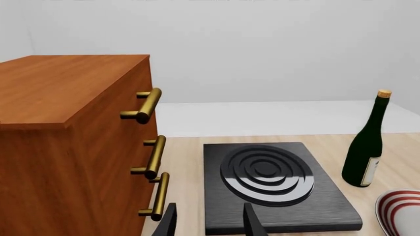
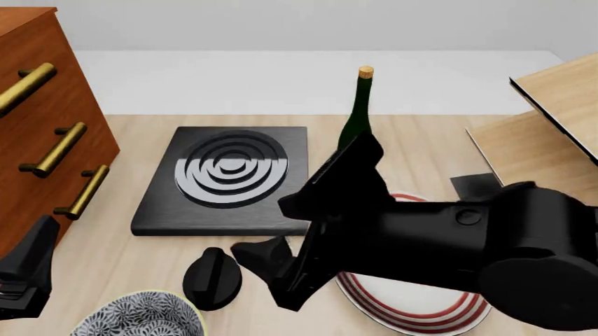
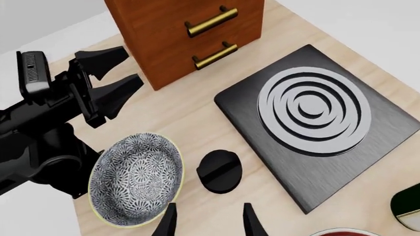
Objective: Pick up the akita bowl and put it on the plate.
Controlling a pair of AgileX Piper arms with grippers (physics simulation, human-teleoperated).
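The akita bowl [image 2: 140,316] [image 3: 135,179], black-and-white patterned with a pale rim, stands upright at the table's front left. The white plate [image 2: 411,304] [image 1: 400,211] with red rings lies at the front right, mostly covered by my right arm. My right gripper [image 2: 271,274] [image 3: 208,221] hovers open and empty between the bowl and the plate, just right of the bowl. Left of the bowl, by the cabinet, my left gripper [image 2: 33,259] [image 3: 108,81] [image 1: 210,223] is open and empty.
A black square stove [image 2: 224,178] [image 3: 315,118] [image 1: 276,182] lies mid-table, a black round knob [image 2: 213,278] [image 3: 220,170] in front of it. A brown drawer cabinet [image 2: 38,126] [image 1: 72,147] stands left. A dark wine bottle [image 2: 357,115] [image 1: 366,147] stands behind the plate; a wooden rack [image 2: 551,133] stands right.
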